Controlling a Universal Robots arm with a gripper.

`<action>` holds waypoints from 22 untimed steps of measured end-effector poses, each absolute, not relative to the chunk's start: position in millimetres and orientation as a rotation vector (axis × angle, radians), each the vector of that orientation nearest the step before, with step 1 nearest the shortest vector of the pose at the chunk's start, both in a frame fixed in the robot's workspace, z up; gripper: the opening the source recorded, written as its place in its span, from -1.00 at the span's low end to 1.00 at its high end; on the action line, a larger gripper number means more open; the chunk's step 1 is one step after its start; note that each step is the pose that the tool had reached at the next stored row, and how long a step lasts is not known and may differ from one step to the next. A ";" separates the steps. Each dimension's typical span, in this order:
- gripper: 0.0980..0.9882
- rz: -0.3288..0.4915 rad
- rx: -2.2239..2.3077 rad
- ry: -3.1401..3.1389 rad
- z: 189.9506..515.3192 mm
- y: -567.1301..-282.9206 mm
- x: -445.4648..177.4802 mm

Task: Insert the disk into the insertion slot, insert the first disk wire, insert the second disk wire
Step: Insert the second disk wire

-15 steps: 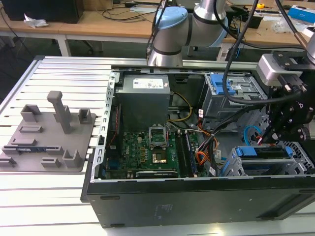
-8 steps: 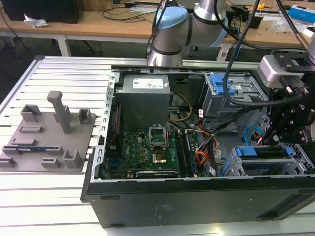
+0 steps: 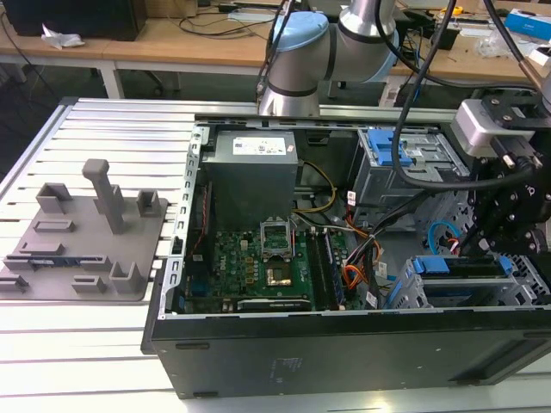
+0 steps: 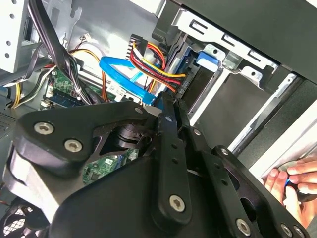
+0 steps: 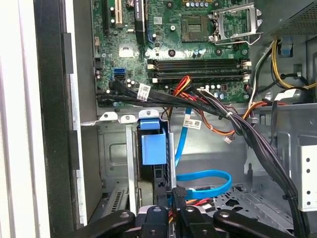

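Observation:
The disk, in its bright blue caddy, sits inside the grey perforated insertion slot at the case's front corner, on the exterior view's right. The first disk wire, red, yellow and dark strands, runs down to the disk's rear edge. The second disk wire, a light-blue flat cable, loops beside it and ends at my fingertips. My gripper hangs over the disk's rear end, its fingers shut on the blue cable's end. Where that end meets the disk is hidden.
The open case holds a motherboard, a power supply and a grey bay with a blue latch. Thick black cables and orange wires cross nearby. A person's hand shows outside the case. A grey fixture plate lies at the exterior view's left.

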State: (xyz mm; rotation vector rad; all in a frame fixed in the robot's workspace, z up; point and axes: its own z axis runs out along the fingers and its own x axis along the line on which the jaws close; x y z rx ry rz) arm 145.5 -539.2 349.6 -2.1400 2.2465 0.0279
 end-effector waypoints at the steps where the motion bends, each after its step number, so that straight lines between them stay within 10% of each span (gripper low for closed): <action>1: -0.86 0.028 -2.140 2.246 349.4 -539.3 145.4; 22: -0.86 0.029 -2.140 2.247 347.2 -543.1 146.6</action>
